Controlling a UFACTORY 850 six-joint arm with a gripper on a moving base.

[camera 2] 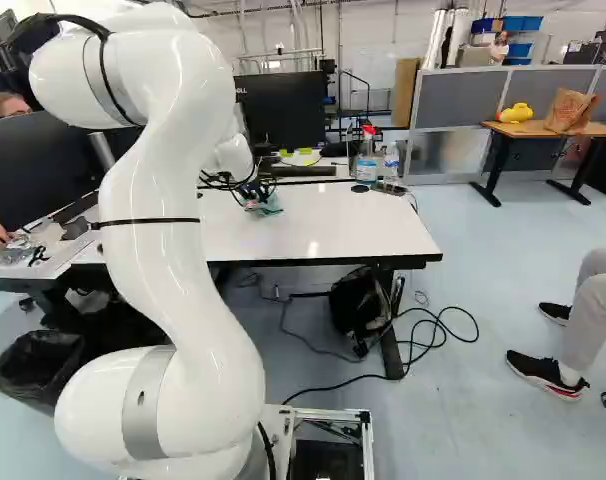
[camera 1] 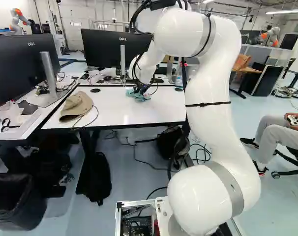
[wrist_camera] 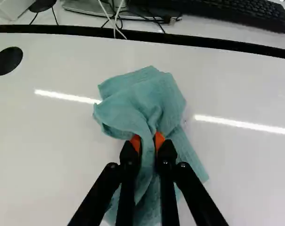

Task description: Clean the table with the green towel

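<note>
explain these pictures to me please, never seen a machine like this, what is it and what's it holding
The machine is a white robot arm on a moving base. Two pictures come from cameras on that base, behind the arm, to its left and right, so they show one scene twice. The third looks along the tool from the arm's wrist.

The surface is a white table. A tan cap lies on it in the left base view; a spray bottle stands near its far edge in the right base view.

The tool's two fingers pinch a bunched blue-green towel, whose loose folds spread over the tabletop.
</note>
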